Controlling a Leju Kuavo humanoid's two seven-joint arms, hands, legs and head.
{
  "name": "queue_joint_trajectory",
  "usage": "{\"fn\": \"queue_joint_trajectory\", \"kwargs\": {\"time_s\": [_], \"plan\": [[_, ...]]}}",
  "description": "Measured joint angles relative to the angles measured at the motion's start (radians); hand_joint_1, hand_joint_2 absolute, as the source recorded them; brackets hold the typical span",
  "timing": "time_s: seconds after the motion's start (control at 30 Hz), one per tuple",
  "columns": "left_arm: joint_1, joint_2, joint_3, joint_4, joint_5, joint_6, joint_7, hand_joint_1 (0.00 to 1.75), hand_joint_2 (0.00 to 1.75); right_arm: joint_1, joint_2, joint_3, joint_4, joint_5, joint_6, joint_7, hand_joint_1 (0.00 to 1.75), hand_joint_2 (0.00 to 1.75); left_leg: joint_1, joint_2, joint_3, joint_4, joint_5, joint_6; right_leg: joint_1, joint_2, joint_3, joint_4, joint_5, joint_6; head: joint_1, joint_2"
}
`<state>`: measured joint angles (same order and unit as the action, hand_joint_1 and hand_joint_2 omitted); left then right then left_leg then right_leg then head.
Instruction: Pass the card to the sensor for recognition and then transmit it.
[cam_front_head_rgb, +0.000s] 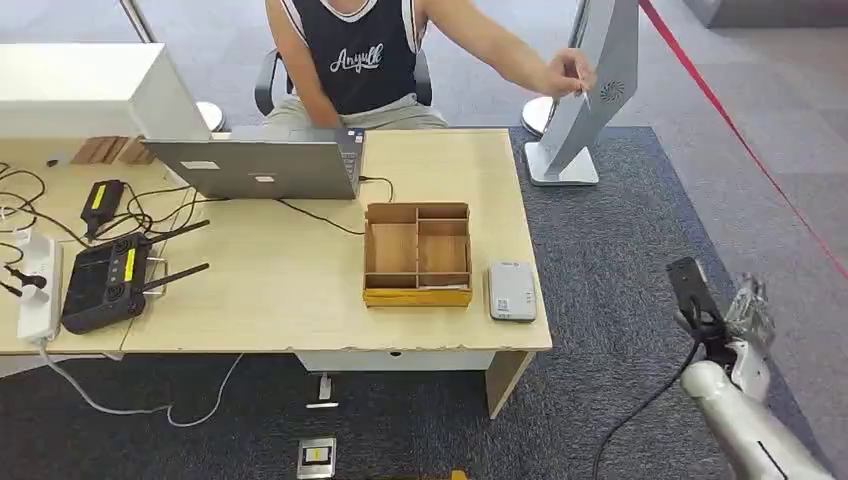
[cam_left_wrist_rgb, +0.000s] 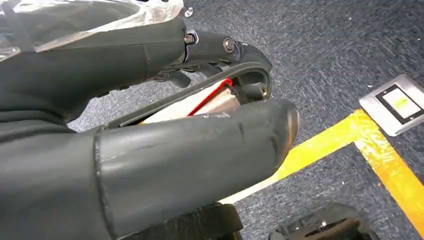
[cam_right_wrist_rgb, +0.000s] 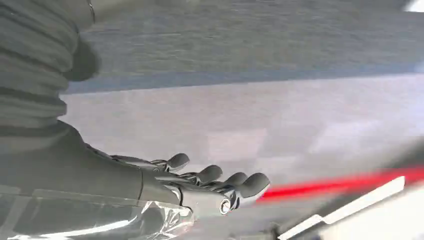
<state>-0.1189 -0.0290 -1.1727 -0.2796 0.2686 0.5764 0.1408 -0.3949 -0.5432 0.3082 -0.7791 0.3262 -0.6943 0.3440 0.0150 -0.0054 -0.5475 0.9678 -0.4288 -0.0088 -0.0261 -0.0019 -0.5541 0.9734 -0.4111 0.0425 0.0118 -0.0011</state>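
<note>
- Since the card (cam_left_wrist_rgb: 200, 106) sits pinched in the hand of the person behind the table, the coming move depends on where that hand is relative to the reader.
- Only a small white bit of the card shows.
- Behind the left hand there is carpet and yellow floor tape (cam_left_wrist_rgb: 340, 135), so I judge that the left hand hangs low, below the table top.
- From the robot's seat, the reader (cam_front_head_rgb: 512, 291) lies flat on the near right corner of the table (cam_front_head_rgb: 300, 300), just beside the wooden box (cam_front_head_rgb: 417, 254). Its long side points away from the robot.
- For the left hand, then, the reader is up, forward and across to the right. The card probably has to come down and turn flat, face down, to meet it.
- The right hand (cam_front_head_rgb: 745, 312) is raised off the table's right end and looks the nearer of the two to the reader, but it holds nothing. Its fingers are stretched out side by side and lightly curled.
- The person behind the table has a hand (cam_front_head_rgb: 565, 75) out in front of a grey stand, holding the card, well apart from the reader.
</note>
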Motion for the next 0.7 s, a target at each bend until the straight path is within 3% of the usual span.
{"fn": "queue_joint_trajectory", "kwargs": {"time_s": [0.17, 0.33, 0.47, 0.7], "plan": [[-0.002, 0.000, -0.005, 0.000, 0.004, 0.000, -0.008, 0.00, 0.00, -0.112, -0.008, -0.013, -0.138, 0.065, 0.005, -0.024, 0.00, 1.75, 0.000, 0.001, 0.000, 0.000, 0.001, 0.000, 0.000, 0.000, -0.002, 0.001, 0.000, 0.000, 0.000, 0.000], [-0.004, 0.000, -0.012, 0.000, -0.001, 0.001, -0.023, 0.00, 0.00, -0.232, 0.029, 0.018, -0.233, 0.128, 0.040, -0.089, 0.00, 1.75, 0.000, 0.000, 0.001, 0.000, 0.002, -0.001, 0.000, 0.000, -0.003, 0.002, 0.000, 0.000, 0.000, 0.000], [-0.007, 0.000, -0.024, 0.000, -0.024, -0.001, -0.028, 0.00, 0.00, -0.309, 0.067, 0.073, -0.244, 0.230, 0.068, -0.150, 0.00, 1.75, 0.000, -0.001, 0.000, 0.000, 0.002, -0.001, 0.000, 0.000, -0.003, 0.002, 0.000, 0.000, 0.000, 0.000], [-0.010, 0.002, -0.048, 0.000, -0.052, -0.009, -0.027, 0.00, 0.00, -0.391, 0.148, 0.177, -0.229, 0.343, 0.134, -0.191, 0.00, 1.75, 0.000, 0.000, -0.001, 0.000, 0.002, -0.001, 0.000, 0.000, -0.005, 0.002, 0.000, 0.000, 0.000, 0.000]]}}
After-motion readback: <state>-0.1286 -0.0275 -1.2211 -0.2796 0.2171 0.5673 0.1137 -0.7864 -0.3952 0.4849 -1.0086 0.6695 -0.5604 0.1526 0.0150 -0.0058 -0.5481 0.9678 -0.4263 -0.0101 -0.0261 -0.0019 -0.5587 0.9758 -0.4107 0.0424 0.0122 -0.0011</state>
